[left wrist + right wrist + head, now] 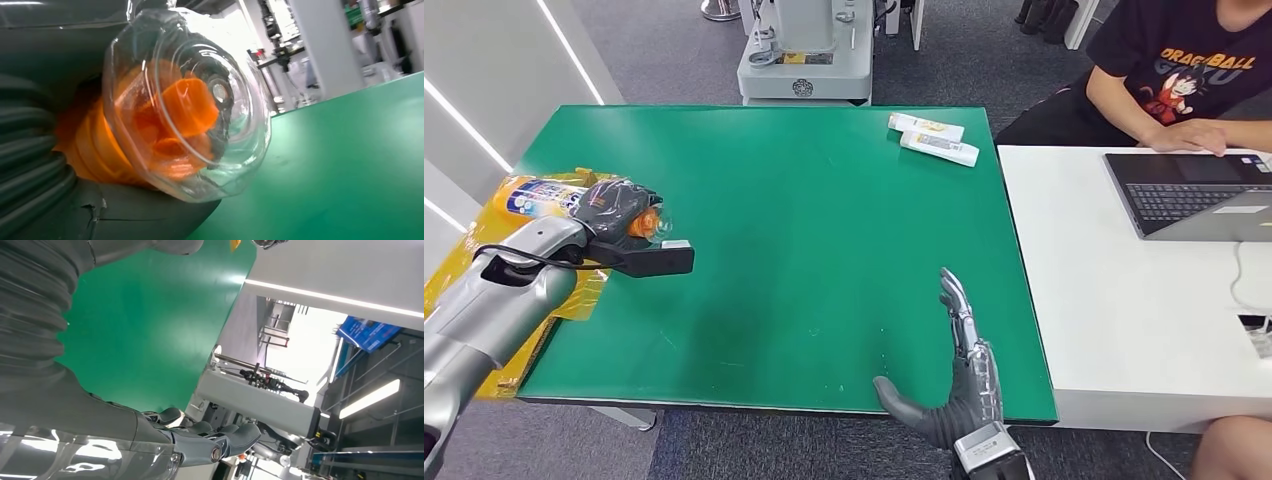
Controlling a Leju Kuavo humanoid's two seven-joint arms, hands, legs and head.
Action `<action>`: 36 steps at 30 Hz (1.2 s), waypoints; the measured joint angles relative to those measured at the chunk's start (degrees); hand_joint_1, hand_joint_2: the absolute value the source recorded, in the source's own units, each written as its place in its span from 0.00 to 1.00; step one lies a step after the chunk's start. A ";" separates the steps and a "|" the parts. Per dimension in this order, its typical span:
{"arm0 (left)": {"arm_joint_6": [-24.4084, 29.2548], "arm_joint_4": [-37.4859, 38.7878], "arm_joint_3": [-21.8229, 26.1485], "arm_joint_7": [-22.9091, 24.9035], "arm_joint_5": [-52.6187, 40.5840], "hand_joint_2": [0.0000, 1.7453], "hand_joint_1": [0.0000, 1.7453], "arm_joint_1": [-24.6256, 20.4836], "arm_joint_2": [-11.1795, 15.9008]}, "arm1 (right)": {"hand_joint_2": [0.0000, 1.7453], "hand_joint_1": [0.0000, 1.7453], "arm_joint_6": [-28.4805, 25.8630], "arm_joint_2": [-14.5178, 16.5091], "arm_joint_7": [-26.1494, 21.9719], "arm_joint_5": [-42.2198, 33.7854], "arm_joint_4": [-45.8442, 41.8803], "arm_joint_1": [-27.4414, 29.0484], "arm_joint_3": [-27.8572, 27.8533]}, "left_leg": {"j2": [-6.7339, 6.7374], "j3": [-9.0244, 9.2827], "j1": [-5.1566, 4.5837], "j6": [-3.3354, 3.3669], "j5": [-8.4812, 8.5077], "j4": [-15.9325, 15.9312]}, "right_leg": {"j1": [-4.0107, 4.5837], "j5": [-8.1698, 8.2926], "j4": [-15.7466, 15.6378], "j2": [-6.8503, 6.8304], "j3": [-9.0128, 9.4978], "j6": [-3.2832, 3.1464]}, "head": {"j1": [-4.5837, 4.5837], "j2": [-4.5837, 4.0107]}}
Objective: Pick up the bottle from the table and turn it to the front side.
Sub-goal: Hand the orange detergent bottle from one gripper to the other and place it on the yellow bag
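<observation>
Right robot hand (pixel 959 375) flat with fingers spread, holding nothing, left robot hand (pixel 614 210) gripping bottle (pixel 549 197) sideways

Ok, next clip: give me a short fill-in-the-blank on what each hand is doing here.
1. The bottle with the orange cap is held by the robot's ____ hand.
2. The right hand is in the air with its fingers apart and holds ____.
3. The two white tubes lie on the ____ table.
Missing words: left; nothing; green.

person's black shirt (pixel 1194 60): "DRAGON BALL" | bottle (pixel 544 197) label: unreadable
</observation>
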 joint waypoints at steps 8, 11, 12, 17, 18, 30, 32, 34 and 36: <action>4.72 6.22 -0.01 1.43 -4.07 1.00 1.00 1.25 -1.27 | 1.00 0.00 0.71 -0.26 0.16 -0.28 -0.70 0.94 -0.02 | -0.02 -0.01 0.01 0.00 0.00 -0.01 | 0.00 0.00 0.01 -0.02 0.00 0.00 | 0.00 0.00; 6.81 7.57 0.01 2.02 -4.72 1.00 1.00 2.08 -1.41 | 1.00 0.00 1.55 -0.28 0.26 -0.52 -0.92 1.01 -0.03 | -0.02 -0.03 0.00 0.00 0.00 -0.01 | 0.00 -0.01 0.01 -0.02 0.01 0.00 | 0.00 0.00; 7.51 7.91 0.02 2.11 -4.85 1.00 1.00 2.44 -1.40 | 1.00 0.00 1.75 -0.28 0.28 -0.54 -0.93 1.00 -0.04 | -0.02 -0.03 0.00 0.00 0.00 -0.01 | 0.00 -0.01 0.01 -0.02 0.00 0.00 | 0.00 0.00; 10.72 9.03 0.77 2.48 -5.63 1.00 1.00 4.65 -1.01 | 1.00 0.00 2.13 -0.28 0.31 -0.58 -0.93 0.98 -0.08 | -0.04 -0.02 0.01 -0.01 0.00 -0.01 | 0.00 -0.02 0.01 -0.04 0.00 -0.02 | 0.01 0.00; 11.11 9.18 1.08 2.52 -5.81 1.00 1.00 5.01 -0.97 | 1.00 0.00 2.13 -0.28 0.31 -0.58 -0.93 0.98 -0.08 | -0.04 -0.03 0.01 -0.01 0.00 -0.01 | 0.00 -0.03 0.01 -0.04 0.00 -0.02 | 0.01 0.00; 13.77 10.48 4.53 3.89 -6.19 1.00 1.00 8.05 -0.46 | 1.00 0.00 3.85 -0.28 0.45 -1.08 -0.93 0.58 -0.13 | -0.04 -0.03 0.01 -0.01 0.00 -0.03 | 0.00 -0.03 0.01 -0.04 0.01 -0.03 | 0.00 0.00; 14.50 10.91 5.72 3.90 -6.67 1.00 1.00 8.77 -0.45 | 1.00 0.00 4.22 -0.28 0.48 -1.10 -0.92 0.37 -0.20 | -0.09 -0.03 0.01 -0.01 0.00 -0.03 | 0.01 -0.04 0.01 -0.07 0.01 -0.04 | 0.00 0.00; 15.08 11.26 6.86 3.91 -7.18 1.00 1.00 9.53 -0.46 | 1.00 0.00 4.53 -0.28 0.50 -1.12 -0.89 0.11 -0.27 | -0.11 -0.03 0.01 -0.01 0.00 -0.03 | 0.01 -0.05 0.01 -0.08 0.01 -0.04 | -0.01 0.00; 15.64 11.48 7.85 3.84 -7.66 1.00 1.00 10.28 -0.51 | 1.00 0.00 4.70 -0.28 0.50 -1.12 -0.82 -0.07 -0.33 | -0.10 -0.03 0.02 -0.02 -0.01 -0.04 | 0.01 -0.06 0.01 -0.07 0.01 -0.05 | -0.01 0.00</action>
